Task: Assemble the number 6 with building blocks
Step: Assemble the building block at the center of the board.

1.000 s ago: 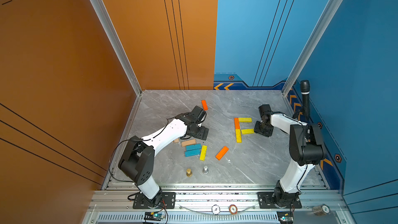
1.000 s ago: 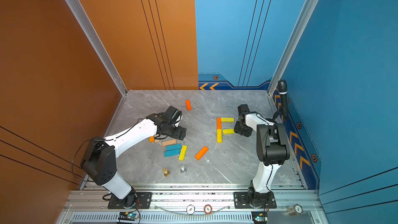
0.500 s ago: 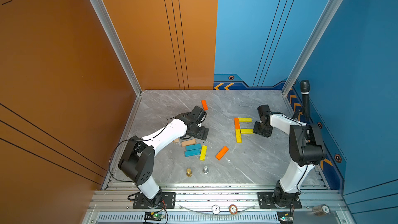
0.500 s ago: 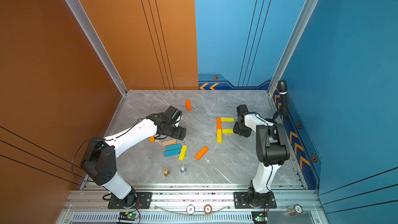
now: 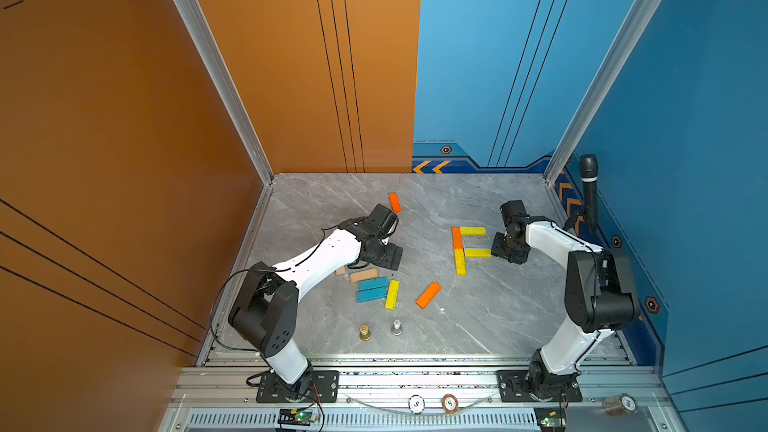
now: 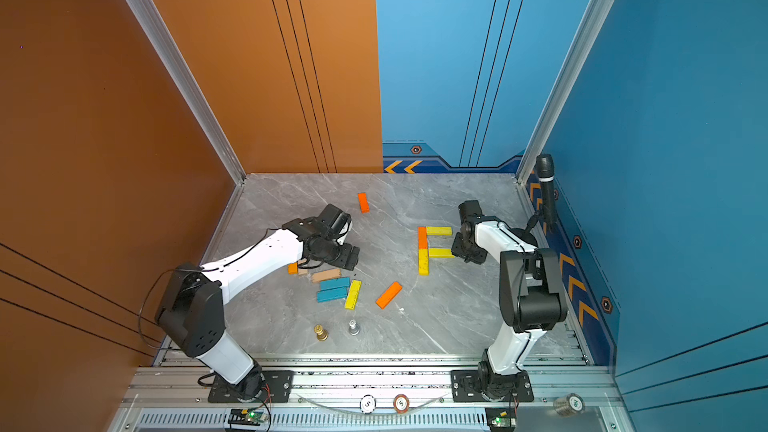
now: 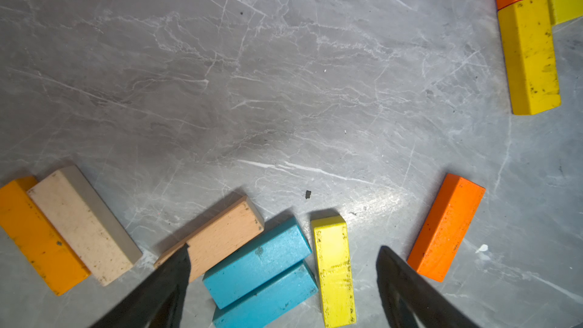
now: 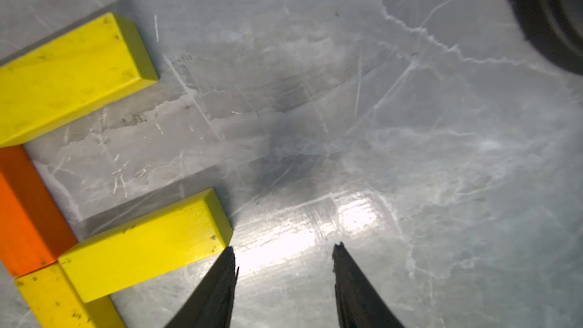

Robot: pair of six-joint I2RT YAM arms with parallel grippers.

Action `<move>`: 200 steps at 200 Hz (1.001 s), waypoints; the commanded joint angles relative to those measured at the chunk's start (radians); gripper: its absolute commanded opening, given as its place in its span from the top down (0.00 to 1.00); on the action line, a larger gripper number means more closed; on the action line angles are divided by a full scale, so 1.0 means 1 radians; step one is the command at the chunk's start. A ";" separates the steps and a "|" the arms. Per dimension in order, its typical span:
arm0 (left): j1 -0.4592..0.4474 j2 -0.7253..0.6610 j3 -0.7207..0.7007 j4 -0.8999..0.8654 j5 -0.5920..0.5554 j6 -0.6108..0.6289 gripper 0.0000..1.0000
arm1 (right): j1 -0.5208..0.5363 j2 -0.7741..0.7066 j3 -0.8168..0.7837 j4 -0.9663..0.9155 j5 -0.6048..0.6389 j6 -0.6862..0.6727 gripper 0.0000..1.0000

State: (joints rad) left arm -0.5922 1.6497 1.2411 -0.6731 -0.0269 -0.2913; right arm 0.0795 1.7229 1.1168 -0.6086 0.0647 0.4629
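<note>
In both top views four building blocks lie in an F shape: an orange block (image 5: 456, 237), a yellow one (image 5: 473, 231) at its far end, a middle yellow one (image 5: 478, 253) and a lower yellow one (image 5: 460, 263). My right gripper (image 8: 285, 246) is open and empty on the bare floor, one fingertip (image 8: 228, 257) at the end of the middle yellow block (image 8: 148, 241). My left gripper (image 7: 284, 247) hangs open above the loose pile: a tan block (image 7: 220, 235), two teal blocks (image 7: 257, 261), a yellow block (image 7: 334, 269) and an orange block (image 7: 446, 227).
Another orange block (image 5: 394, 202) lies far back. A gold pawn (image 5: 365, 332) and a silver pawn (image 5: 397, 327) stand near the front edge. A microphone (image 5: 589, 191) is mounted on the right wall. Two chips (image 5: 416, 403) sit on the front rail.
My right gripper's jaws have spread slightly beside the middle yellow block. My left arm and all the other blocks lie where they were.
</note>
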 commanded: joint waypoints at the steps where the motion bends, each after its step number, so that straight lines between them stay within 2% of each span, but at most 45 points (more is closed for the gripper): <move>1: -0.009 -0.004 0.022 -0.020 -0.013 0.014 0.08 | -0.003 -0.012 -0.022 -0.033 0.043 -0.024 0.47; 98: -0.015 -0.002 0.021 -0.020 -0.024 0.018 0.08 | -0.014 0.132 0.065 -0.033 0.052 -0.100 0.39; 200: -0.014 0.006 0.021 -0.021 -0.022 0.021 0.08 | -0.005 0.160 0.082 -0.039 0.051 -0.119 0.35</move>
State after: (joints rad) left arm -0.5987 1.6497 1.2411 -0.6731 -0.0273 -0.2836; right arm 0.0711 1.8515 1.1774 -0.6113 0.0917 0.3618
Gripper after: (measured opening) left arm 0.923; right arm 0.648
